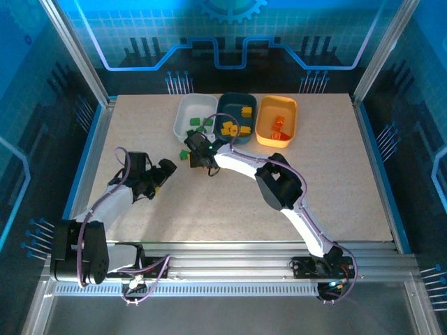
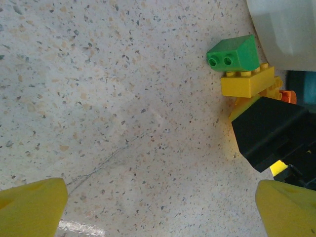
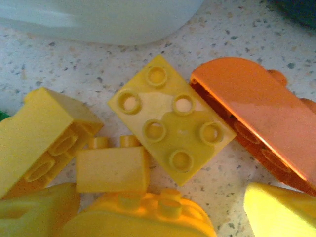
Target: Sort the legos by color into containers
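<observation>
Now gathering the stray yellow legos (image 3: 170, 132).
Right gripper (image 1: 195, 148), fingers apart, hovers over them; next, clamp one (teal tray (image 1: 230, 105) at one o'clock). Left gripper (image 1: 167, 167) fingers apart too.

White arms (image 1: 241, 166), blk joints, purple cables (image 1: 82, 255), yellow fingertips (image 2: 32, 207).

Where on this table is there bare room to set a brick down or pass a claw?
Widest bare stretch: the table right of the right arm, in front of the yellow-orange tray. Also bare: between it and the left arm, and left of the white tray. Crowded: just before the white tray, where loose bricks cluster under the right claw.
</observation>
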Controlling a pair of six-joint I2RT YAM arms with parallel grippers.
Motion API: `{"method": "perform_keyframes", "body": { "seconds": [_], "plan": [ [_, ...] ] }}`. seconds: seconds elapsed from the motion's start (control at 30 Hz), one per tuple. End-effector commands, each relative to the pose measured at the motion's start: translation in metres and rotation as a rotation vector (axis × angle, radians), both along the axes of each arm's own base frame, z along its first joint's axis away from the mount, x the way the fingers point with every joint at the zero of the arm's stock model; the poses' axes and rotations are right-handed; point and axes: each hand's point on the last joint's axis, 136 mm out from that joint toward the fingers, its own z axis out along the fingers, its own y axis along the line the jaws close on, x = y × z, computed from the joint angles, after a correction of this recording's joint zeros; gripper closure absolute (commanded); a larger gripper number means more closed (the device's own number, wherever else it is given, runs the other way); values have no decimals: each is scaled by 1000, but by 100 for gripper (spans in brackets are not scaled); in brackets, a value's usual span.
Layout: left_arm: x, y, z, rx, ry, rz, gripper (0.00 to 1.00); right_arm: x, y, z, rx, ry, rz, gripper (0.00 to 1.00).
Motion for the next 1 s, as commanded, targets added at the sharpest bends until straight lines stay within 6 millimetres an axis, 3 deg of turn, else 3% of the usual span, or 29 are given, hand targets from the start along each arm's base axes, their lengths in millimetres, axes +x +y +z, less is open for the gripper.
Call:
{"method": "perform_keyframes", "body": {
  "seconds": [0.0, 0.27, 0.47, 0.5, 0.53, 0.77, 0.87, 0.97],
  "plan": [
    [-2, 3, -1, 6, 6, 1, 1, -3, 1, -19, -36, 6, -14, 16],
    [0, 4, -2, 3, 6, 0, 1, -6, 4, -9, -42, -45, 1, 27],
    [1, 3, -2, 2, 3, -2, 1, -10, -2, 15, -27, -119, 14, 32],
    [1, 3, -2, 0, 4, -3, 1, -12, -4, 12, -33, -117, 15, 33],
    [2, 2, -2, -2, 4, -6, 1, -12, -4, 27, -14, -139, 15, 33],
    [4, -5, -4, -44, -8, -26, 1, -20, -13, 55, 10, -195, 30, 35],
    [8, -16, -6, -72, -10, -65, 2, -19, -26, 75, 6, -232, 38, 35],
    [12, -29, -7, -62, -1, -122, 4, -5, -43, 87, -9, -243, 55, 35]
  ]
}}
